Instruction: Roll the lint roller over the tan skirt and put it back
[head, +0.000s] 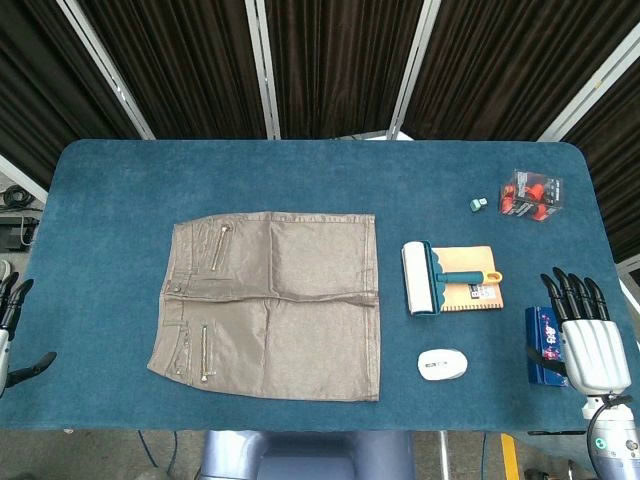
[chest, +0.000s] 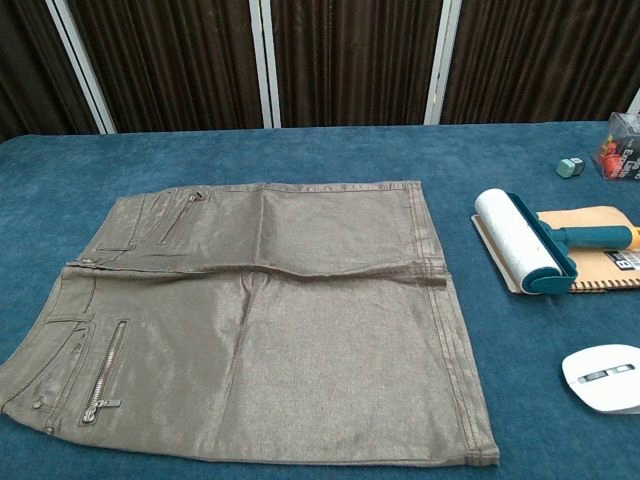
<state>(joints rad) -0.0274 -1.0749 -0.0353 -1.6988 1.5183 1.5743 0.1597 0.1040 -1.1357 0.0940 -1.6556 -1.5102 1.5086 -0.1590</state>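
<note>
The tan skirt (head: 270, 305) lies flat on the blue table, waistband to the left; in the chest view the skirt (chest: 260, 320) fills the lower left. The lint roller (head: 422, 278), white roll with a teal frame and yellow-tipped handle, rests on a tan card (head: 478, 290) right of the skirt, also visible as the roller (chest: 520, 240) in the chest view. My right hand (head: 585, 335) hovers at the table's right edge, fingers spread and holding nothing, well right of the roller. My left hand (head: 12, 330) shows only partly at the far left edge, fingers apart, empty.
A white oval device (head: 442, 364) lies near the front edge below the roller. A blue packet (head: 543, 345) sits beside my right hand. A clear box with red items (head: 530, 194) and a small green cube (head: 477, 204) stand at the back right.
</note>
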